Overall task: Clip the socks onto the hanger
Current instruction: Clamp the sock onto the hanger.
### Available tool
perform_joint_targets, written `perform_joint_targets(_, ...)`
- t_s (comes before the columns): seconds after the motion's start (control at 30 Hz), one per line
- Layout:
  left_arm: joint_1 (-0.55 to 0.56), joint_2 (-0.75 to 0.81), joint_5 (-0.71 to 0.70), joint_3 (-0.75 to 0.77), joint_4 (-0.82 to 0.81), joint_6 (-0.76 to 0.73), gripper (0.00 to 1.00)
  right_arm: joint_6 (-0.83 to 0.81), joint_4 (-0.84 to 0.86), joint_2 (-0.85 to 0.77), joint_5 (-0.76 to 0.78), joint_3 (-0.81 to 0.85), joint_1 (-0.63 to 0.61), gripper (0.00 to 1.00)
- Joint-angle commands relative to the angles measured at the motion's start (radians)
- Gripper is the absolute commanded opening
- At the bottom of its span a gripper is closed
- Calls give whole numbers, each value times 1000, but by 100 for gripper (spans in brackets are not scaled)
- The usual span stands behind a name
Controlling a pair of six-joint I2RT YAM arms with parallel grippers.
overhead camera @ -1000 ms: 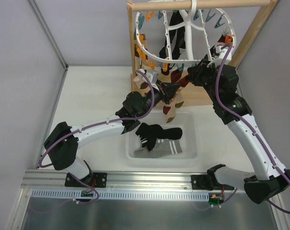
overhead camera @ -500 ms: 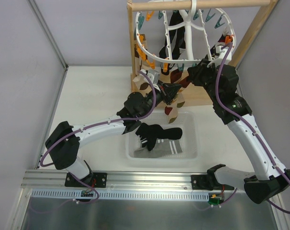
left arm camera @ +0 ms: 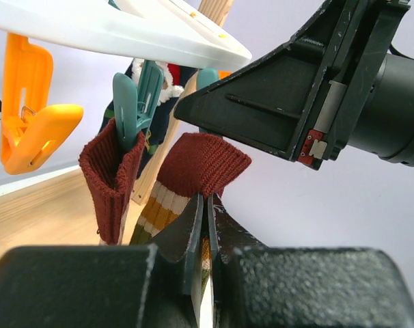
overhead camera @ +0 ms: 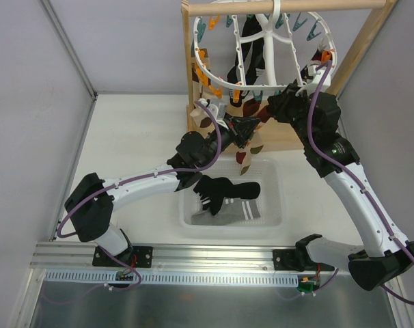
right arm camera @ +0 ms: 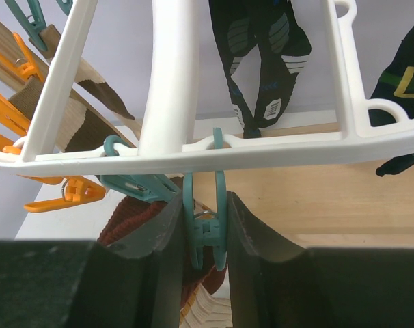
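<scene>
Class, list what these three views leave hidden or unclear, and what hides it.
- Left wrist: the dark red ribbed sock with cream stripes, lower part hidden behind the left jaws.
- Right wrist: the teal plastic clothespin, lower end hidden between the right jaws.
- Top external: that clothespin, too small, behind the right arm.

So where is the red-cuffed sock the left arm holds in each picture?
Top external: sock at centre, under the hanger's near rim.
Left wrist: sock at centre, pinched by the left end effector.
Right wrist: sock at bottom centre, below the teal clothespin.
Shared landmark: the white hanger.
</scene>
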State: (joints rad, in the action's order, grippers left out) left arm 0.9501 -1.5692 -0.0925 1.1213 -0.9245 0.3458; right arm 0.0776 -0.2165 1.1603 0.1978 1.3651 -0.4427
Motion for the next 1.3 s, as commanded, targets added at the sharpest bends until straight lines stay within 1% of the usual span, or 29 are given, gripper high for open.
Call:
perform_joint_targets(0.0,12,1,-20,38,-91,-34,0,25,-58,-13,63,8,4,1)
perform_joint_targets(0.2,12,-2,4,32,-96,-31,0,25,-55,-24,52,6,6,1)
perform_joint_targets(0.33,13,11,-26,-1,-151,-15,0,22,-53,-31,61,8,4,1)
perform_joint_targets(0.47,12,15,-46,-9,-160,-4,0,11,-63,-30,58,17,4,1)
perform_joint_targets(0.67,12,11,-39,-18,-166,30,0,8,-58,-39,68,15,4,1)
perform_joint_targets(0.87,9,6,-6,-32,-194,87,0,8,-34,-47,54,0,4,1)
perform_joint_targets(1.0,1,-3,13,-38,-211,153,0,8,-15,-47,49,-6,6,1)
perform_joint_targets(1.17,1,-15,39,-35,-257,180,0,20,-18,-47,51,-8,4,1)
perform_joint_targets(1.27,-1,-28,54,-26,-257,202,0,31,-14,-50,61,-14,4,1)
